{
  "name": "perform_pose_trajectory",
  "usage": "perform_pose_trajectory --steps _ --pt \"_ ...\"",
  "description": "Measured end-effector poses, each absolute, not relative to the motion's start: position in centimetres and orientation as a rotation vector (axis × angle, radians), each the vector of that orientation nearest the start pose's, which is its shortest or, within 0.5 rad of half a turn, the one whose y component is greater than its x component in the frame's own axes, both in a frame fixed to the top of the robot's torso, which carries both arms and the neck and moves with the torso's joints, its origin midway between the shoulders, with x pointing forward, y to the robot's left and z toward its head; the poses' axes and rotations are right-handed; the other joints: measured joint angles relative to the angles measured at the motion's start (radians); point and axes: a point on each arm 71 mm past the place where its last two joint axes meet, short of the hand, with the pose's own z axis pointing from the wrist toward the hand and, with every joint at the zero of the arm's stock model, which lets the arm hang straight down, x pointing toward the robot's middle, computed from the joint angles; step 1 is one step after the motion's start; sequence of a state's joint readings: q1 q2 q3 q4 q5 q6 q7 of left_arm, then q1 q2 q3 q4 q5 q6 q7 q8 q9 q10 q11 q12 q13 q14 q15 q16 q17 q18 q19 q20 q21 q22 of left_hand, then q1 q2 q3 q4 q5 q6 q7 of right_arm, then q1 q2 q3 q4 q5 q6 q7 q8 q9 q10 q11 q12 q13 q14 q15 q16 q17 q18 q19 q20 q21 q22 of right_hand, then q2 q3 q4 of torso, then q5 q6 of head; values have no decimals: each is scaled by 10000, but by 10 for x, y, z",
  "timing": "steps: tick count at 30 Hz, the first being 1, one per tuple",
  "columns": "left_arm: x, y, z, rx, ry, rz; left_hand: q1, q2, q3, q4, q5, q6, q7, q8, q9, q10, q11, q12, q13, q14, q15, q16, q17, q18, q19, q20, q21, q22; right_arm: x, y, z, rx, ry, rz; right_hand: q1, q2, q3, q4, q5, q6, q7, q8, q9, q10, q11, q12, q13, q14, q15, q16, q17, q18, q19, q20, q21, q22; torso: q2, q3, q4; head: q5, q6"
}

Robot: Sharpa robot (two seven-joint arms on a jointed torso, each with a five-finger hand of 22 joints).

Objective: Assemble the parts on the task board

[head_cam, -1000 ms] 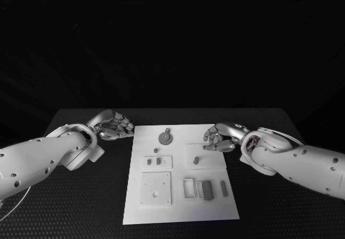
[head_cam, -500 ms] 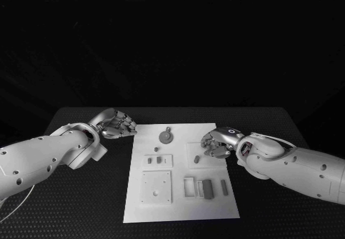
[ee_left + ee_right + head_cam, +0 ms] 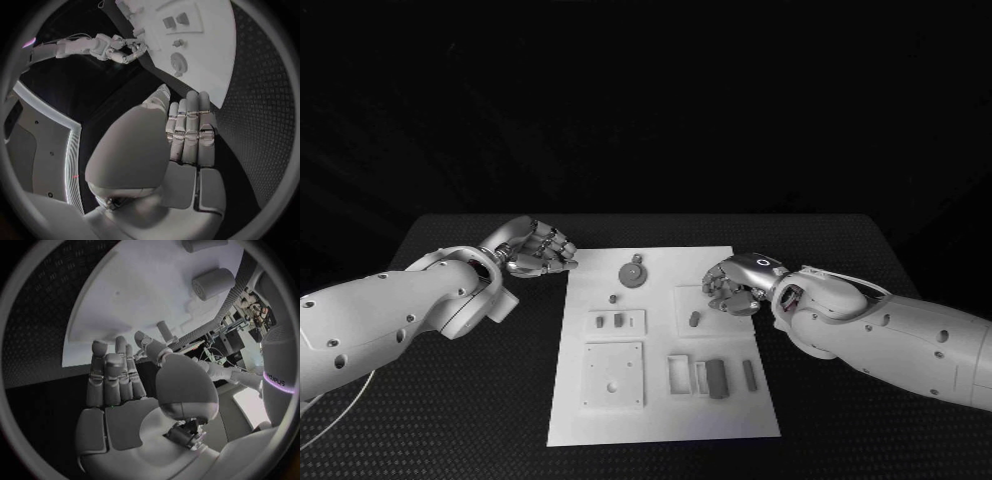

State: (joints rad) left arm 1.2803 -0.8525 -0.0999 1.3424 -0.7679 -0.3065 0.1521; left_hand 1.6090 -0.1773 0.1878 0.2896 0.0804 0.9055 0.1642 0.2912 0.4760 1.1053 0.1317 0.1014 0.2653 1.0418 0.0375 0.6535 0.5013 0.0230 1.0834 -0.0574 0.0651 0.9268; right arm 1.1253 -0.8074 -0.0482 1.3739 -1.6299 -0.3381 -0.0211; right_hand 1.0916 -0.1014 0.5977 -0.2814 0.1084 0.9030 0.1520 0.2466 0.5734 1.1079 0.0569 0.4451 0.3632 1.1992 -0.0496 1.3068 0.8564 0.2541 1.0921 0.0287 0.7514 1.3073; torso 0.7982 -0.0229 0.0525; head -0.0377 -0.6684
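Over the task board (image 3: 661,430), right edge: right robot hand (image 3: 733,285) curled, holding nothing, just beside small upright part (image 3: 694,320). Left robot hand (image 3: 531,250), likewise curled and unladen, sits farther off.

Two smooth white arm shells dotted with small dark screw holes end in a silver segmented left hand (image 3: 531,250) and right hand (image 3: 734,284), a thin pale cable trailing beside the left arm.

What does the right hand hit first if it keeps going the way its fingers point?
Probably the small peg on the task board: the right hand hovers just beside it, fingers aimed down toward the board. Depth unclear.
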Motion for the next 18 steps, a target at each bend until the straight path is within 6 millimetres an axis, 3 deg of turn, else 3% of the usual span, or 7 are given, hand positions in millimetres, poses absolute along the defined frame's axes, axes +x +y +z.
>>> perform_pose_trajectory --steps 18 --pt "524 261 -174 -4546 16496 -9695 40 39 -28 -28 0 0 0 0 29 1 -1 37 -54 69 1 -110 154 -8 -1 1 0 -114 498 -222 -231 -2942 16531 4965 106 -106 0 0 0 -210 -33 -167 -158 55 57 -271 -70 34 5 0 -21 -58 52 -19 0 0 -3 0 1 -23 -19"
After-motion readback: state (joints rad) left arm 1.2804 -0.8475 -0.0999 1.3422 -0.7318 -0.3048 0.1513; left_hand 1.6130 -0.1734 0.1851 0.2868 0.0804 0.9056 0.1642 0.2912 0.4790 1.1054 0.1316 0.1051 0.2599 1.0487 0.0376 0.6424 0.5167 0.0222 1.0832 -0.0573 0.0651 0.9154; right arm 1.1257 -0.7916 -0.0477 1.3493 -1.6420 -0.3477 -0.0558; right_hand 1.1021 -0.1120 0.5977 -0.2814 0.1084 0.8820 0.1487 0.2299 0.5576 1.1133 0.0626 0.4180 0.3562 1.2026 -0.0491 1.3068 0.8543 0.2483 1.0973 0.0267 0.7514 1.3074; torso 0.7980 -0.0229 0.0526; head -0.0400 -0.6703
